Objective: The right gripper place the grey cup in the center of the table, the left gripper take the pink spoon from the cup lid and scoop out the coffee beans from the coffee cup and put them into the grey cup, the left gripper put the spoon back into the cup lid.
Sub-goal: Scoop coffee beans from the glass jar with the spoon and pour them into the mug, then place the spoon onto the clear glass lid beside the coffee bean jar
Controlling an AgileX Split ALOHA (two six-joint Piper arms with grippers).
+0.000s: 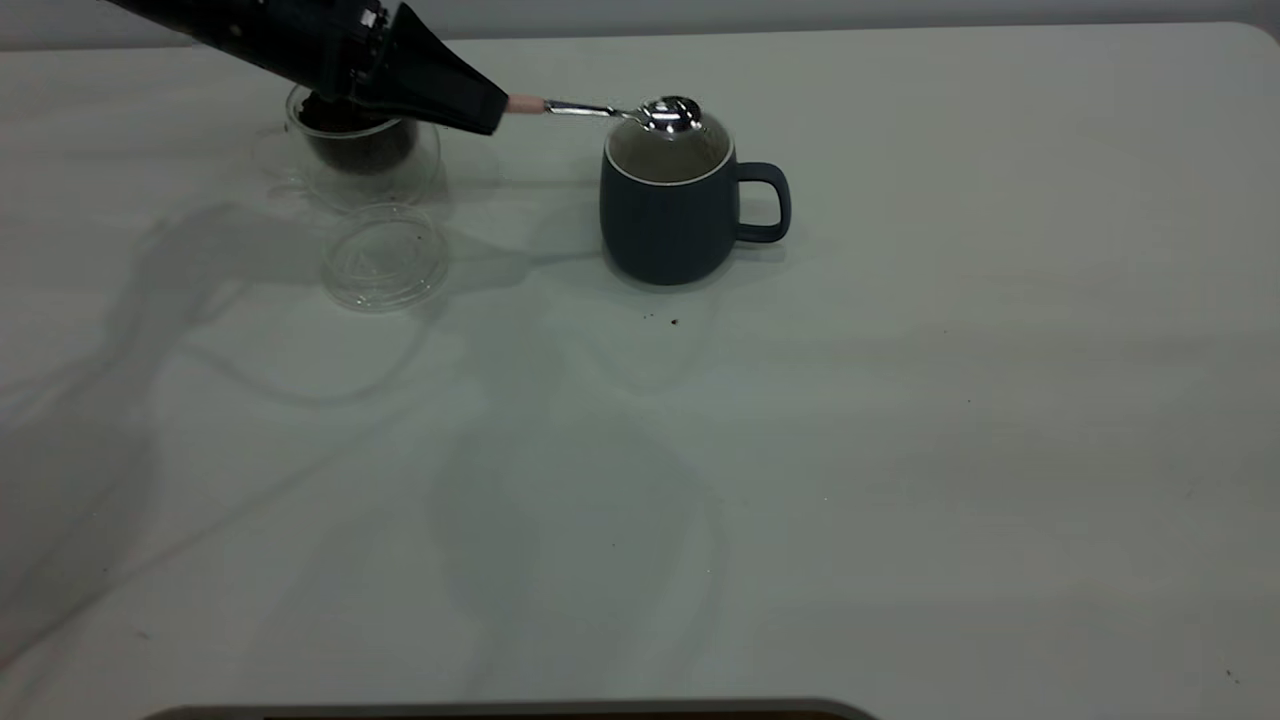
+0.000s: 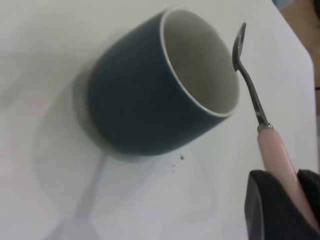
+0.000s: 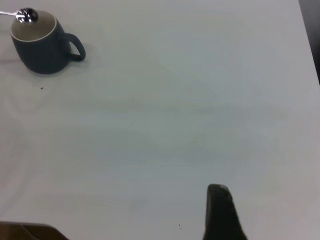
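The grey cup (image 1: 668, 220) stands upright near the table's middle, handle to the right; it also shows in the left wrist view (image 2: 145, 95) and the right wrist view (image 3: 40, 47). What shows of its pale inside holds no beans. My left gripper (image 1: 490, 108) is shut on the pink spoon's handle (image 2: 275, 150). The spoon's shiny bowl (image 1: 672, 112) hovers over the cup's far rim and looks empty. The coffee cup (image 1: 360, 155) with dark coffee beans (image 1: 350, 145) stands at the far left, partly behind the left arm. The cup lid (image 1: 385, 258) lies flat in front of it. My right gripper (image 3: 222, 215) hangs over bare table, far from the cup.
A few dark crumbs (image 1: 673, 322) lie on the white table (image 1: 900, 450) just in front of the grey cup. A dark edge (image 1: 500, 712) runs along the near side of the table.
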